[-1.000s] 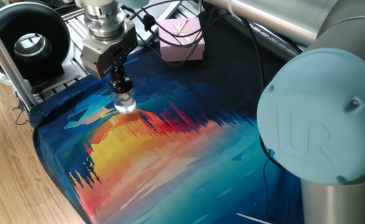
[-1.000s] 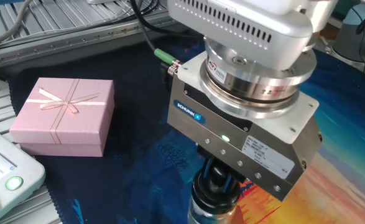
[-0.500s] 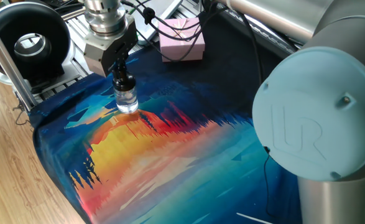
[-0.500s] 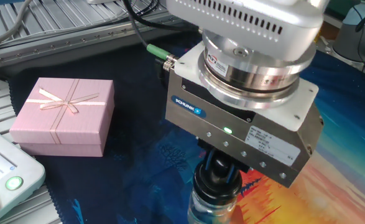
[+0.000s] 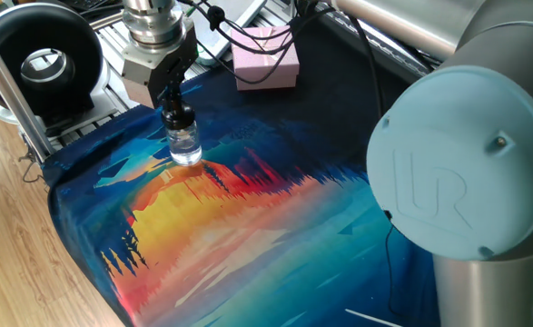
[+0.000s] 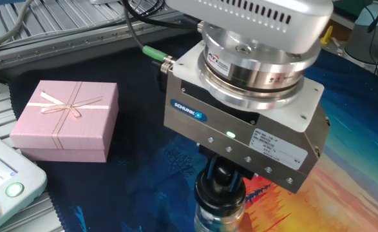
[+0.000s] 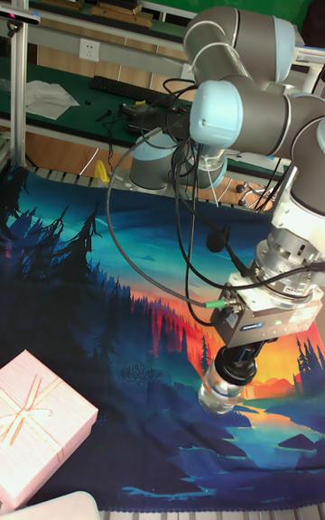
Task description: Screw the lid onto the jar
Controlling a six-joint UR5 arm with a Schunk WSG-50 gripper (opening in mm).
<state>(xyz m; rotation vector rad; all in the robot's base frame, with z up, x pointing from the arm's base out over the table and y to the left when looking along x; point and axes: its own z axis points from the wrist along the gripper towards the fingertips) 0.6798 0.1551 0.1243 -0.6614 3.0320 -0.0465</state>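
Jar: the tiny clear glass jar with a rounded body stands upright on the colourful sunset-and-forest printed cloth, near its blue corner, directly beneath me.
Lid: the small black round cap with a knob-like top sits on the jar's neck, level as far as I can judge. In the other fixed view it shows as a dark ring over the glass.
My gripper: my two-finger gripper points straight down over the jar, so that my wrist's turning axis lines up with the thread. That is why I stand vertical and centred.
My fingers: my fingertips are clenched round the lid's knob, one on either side; I grasp the lid, not the glass.
Why the jar is unheld: nothing braces it. Only its flat base on the cloth resists my twist, so I judge it could spin along with the lid.
Step in hand: I judge I am turning the lid up off the thread. How many turns remain I cannot tell, as the thread is hidden under the cap.
Pink box: the pale pink square gift box with a ribbon bow lies well apart at the cloth's edge, out of my way.
Risk: a tilted lid would jam on the thread, so I should pull up only lightly.
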